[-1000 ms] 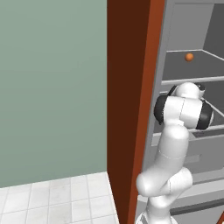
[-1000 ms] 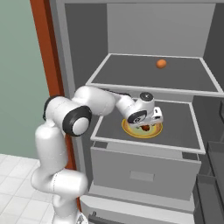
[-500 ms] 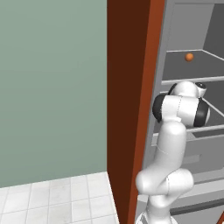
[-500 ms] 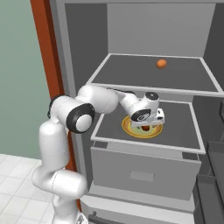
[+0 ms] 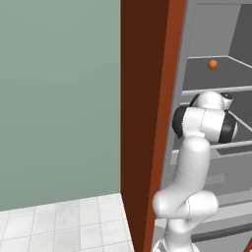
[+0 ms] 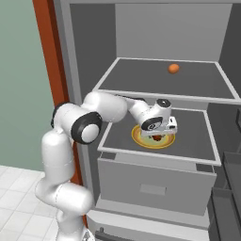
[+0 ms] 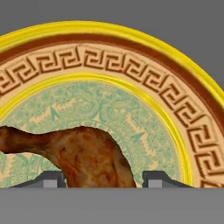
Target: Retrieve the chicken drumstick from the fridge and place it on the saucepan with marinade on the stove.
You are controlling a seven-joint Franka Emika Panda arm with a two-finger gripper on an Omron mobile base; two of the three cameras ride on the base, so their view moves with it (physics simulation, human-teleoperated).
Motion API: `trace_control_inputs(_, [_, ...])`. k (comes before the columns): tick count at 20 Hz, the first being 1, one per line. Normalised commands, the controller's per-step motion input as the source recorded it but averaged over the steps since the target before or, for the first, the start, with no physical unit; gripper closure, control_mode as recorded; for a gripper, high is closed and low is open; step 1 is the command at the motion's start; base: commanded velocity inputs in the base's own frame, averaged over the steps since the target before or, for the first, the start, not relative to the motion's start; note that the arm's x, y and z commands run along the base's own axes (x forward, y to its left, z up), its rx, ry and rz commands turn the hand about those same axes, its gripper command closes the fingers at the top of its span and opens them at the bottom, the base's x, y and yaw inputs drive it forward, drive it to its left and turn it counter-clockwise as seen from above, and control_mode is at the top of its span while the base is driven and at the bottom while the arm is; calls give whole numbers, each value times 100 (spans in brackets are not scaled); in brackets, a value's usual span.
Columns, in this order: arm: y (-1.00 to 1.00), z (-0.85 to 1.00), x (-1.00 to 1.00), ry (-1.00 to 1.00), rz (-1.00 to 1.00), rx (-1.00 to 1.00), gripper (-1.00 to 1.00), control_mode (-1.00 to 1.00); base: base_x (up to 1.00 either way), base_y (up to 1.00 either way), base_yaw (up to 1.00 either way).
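The chicken drumstick (image 7: pixel 92 157) lies brown and elongated on a yellow patterned plate (image 7: pixel 131 48), its thin end pointing left in the hand view. My gripper (image 7: pixel 107 179) is open and straddles the thick end, with a small gap at the right finger and the left finger close against the meat. In the right base view the gripper (image 6: pixel 157 134) reaches down onto the plate (image 6: pixel 140 141) on the middle shelf of the fridge (image 6: pixel 155 28). The saucepan, marinade and stove are out of view.
A small orange ball (image 6: pixel 173 68) sits on the upper shelf, also visible in the left base view (image 5: pixel 212 64). A grey drawer (image 6: pixel 155 183) lies below the plate's shelf. A red-brown wood panel (image 5: pixel 147 98) stands left of the fridge opening.
The hand has moved a little right and lower onto the plate, closer around the drumstick. The plate and ball have not moved.
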Motion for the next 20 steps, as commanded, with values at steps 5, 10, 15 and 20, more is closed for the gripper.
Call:
trace_control_inputs(5, [0, 0, -62, 0, -17, 13, 100, -100, 0, 0, 0])
trace_control_inputs(10, [2, 8, -38, -20, -19, 20, 100, -100, 0, 0, 0])
trace_control_inputs(15, [0, 11, -24, -36, -14, 14, 100, -100, 0, 0, 0])
trace_control_inputs(20, [0, 27, -39, -29, -1, 1, 100, -100, 0, 0, 0])
